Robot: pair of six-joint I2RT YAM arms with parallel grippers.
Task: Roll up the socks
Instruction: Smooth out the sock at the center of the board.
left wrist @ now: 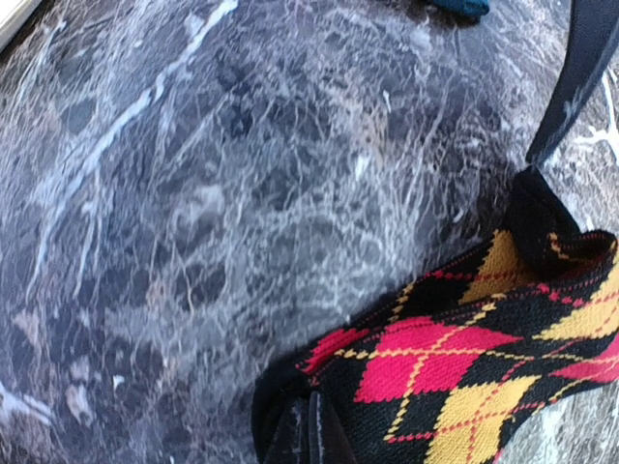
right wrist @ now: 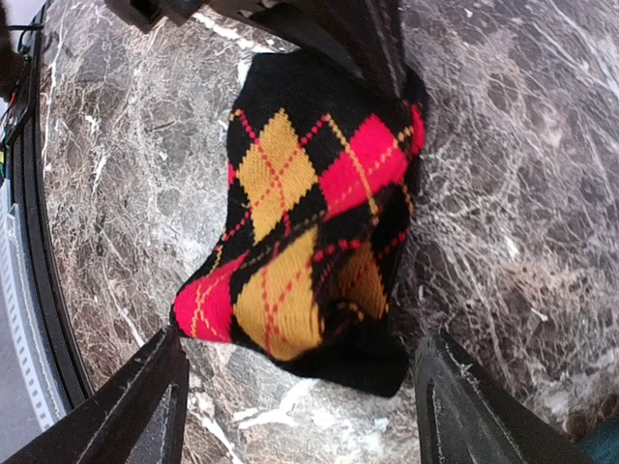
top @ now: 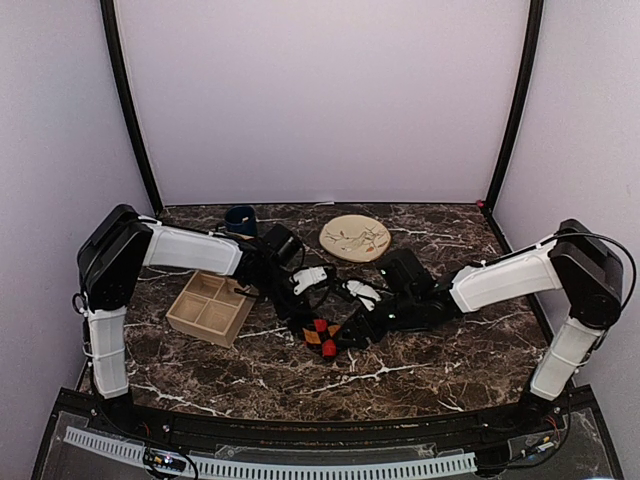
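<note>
I'm driving a robotics lab cell, not a lived-in room. Plain pale panels box in the marble-patterned table on three sides, framed by black poles. The left arm and right arm are bolted at its near edge, behind a white slotted strip. The mug, plate, wooden tray and argyle socks look like test props.

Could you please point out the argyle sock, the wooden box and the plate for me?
argyle sock (right wrist: 309, 242): right wrist view, middle of fabric.
wooden box (top: 200, 332): top external view, near wall.
plate (top: 328, 238): top external view, left rim.
</note>
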